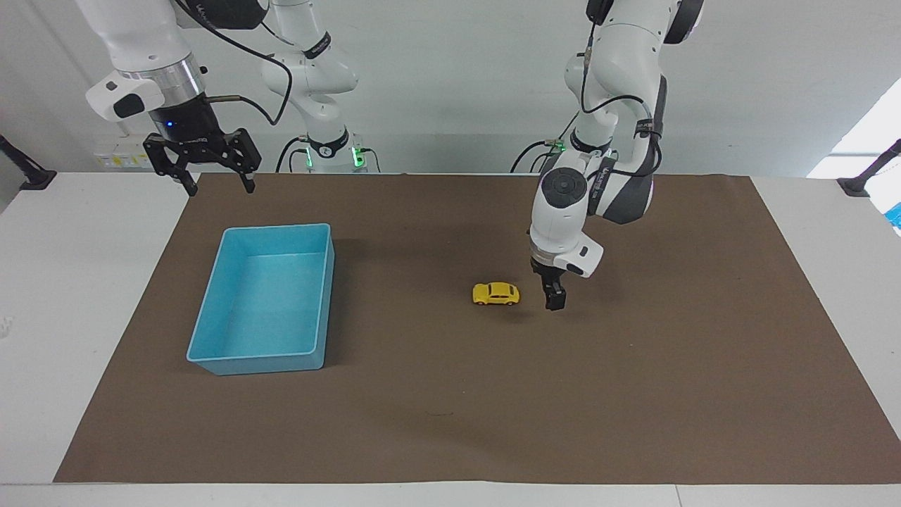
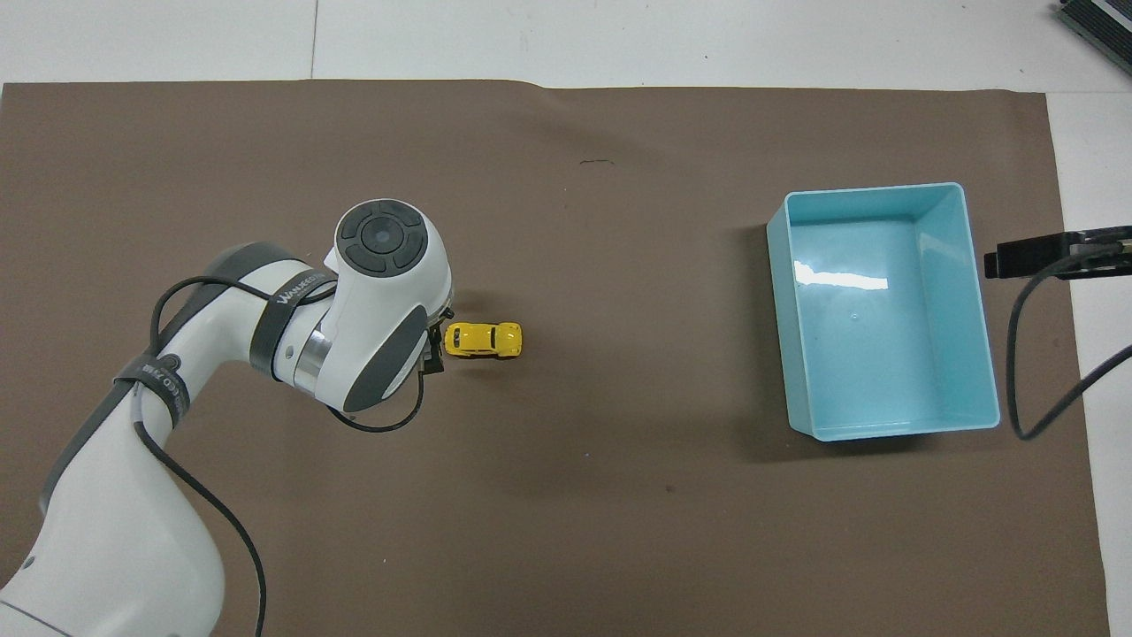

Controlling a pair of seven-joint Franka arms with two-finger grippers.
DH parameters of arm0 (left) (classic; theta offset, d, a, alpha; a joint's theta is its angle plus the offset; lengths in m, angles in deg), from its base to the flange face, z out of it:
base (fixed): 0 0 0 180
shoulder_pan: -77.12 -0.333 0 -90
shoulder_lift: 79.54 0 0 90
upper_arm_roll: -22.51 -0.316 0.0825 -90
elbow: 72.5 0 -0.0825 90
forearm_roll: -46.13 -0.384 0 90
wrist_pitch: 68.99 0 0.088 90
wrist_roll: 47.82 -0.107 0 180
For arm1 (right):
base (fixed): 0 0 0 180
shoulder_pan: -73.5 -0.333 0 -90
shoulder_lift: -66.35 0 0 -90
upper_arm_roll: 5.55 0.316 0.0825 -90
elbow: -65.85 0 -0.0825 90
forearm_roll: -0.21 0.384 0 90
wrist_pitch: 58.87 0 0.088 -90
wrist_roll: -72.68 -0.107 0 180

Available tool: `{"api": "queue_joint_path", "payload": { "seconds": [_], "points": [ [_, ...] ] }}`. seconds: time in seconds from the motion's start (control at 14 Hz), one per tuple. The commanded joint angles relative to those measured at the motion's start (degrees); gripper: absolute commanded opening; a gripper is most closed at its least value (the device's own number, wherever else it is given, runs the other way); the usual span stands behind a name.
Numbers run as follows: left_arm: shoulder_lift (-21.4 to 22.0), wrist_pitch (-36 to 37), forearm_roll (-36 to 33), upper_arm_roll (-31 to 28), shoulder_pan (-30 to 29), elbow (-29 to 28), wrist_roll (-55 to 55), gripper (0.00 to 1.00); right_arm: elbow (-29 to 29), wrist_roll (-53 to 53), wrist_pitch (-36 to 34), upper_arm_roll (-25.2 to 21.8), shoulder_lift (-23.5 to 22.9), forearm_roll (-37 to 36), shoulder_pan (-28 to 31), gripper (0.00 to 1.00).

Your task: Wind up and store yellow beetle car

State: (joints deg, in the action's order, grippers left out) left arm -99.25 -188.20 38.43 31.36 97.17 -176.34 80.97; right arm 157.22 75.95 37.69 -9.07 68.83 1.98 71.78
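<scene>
The yellow beetle car (image 1: 495, 293) (image 2: 482, 340) stands on its wheels on the brown mat (image 1: 633, 394), near the middle of the table, free of any grip. My left gripper (image 1: 555, 299) hangs low over the mat just beside the car, on the side toward the left arm's end. It is open and holds nothing, with a small gap between it and the car. In the overhead view the wrist hides most of the left gripper (image 2: 435, 341). My right gripper (image 1: 219, 186) waits open in the air over the mat's edge by the blue bin (image 1: 278, 227).
The blue bin (image 2: 871, 188) is empty and stands on the mat toward the right arm's end of the table. White table (image 1: 84, 282) surrounds the mat. A cable (image 2: 1030, 372) hangs from the right arm beside the bin.
</scene>
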Motion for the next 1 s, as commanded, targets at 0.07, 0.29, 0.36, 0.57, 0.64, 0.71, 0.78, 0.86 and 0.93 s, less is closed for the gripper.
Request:
{"api": "queue_joint_path", "payload": {
  "seconds": [0.07, 0.29, 0.36, 0.57, 0.64, 0.71, 0.78, 0.86, 0.93],
  "points": [
    [0.2, 0.6, -0.8, -0.1, -0.2, 0.1, -0.4, 1.0, 0.1, 1.4, -1.0, 0.4, 0.6, -0.3, 0.7, 1.0],
    [0.1, -0.1, -0.7, -0.2, -0.4, 0.3, -0.6, 1.0, 0.3, 2.2, -2.3, 0.6, 0.9, -0.2, 0.7, 1.0],
    [-0.2, -0.1, -0.6, -0.3, -0.4, 1.3, -0.6, 1.0, 0.4, 2.4, -2.6, 0.6, 0.9, -0.1, 0.3, 1.0],
    [0.1, -0.5, -0.4, -0.2, -3.1, 2.9, -1.0, 1.0, 0.7, 8.2, -3.6, 0.7, 1.5, 0.1, -1.0, 1.0],
    [0.1, -0.5, -0.3, -0.2, -3.6, 4.1, -1.4, 1.0, 0.6, 9.9, -3.6, 0.8, 1.6, 0.1, -2.0, 1.0],
    [0.1, -0.5, -0.3, -0.2, -4.0, 5.0, -2.3, 1.0, 0.8, 10.8, -3.7, 0.8, 1.7, 0.2, -2.6, 1.0],
    [0.1, -0.4, -0.3, -0.2, -4.3, 6.0, -3.2, 1.0, 0.9, 11.7, -3.7, 1.1, 1.7, 0.2, -3.4, 1.0],
    [0.1, -0.3, -0.3, -0.2, -4.5, 6.6, -4.3, 1.0, 1.1, 13.0, -3.7, 1.2, 1.8, 0.2, -4.0, 1.0],
    [0.3, -0.1, -0.2, -0.4, -4.6, 7.2, -5.1, 1.0, 1.5, 15.6, -3.7, 1.6, 2.4, 0.2, -4.9, 1.0]
  ]
}}
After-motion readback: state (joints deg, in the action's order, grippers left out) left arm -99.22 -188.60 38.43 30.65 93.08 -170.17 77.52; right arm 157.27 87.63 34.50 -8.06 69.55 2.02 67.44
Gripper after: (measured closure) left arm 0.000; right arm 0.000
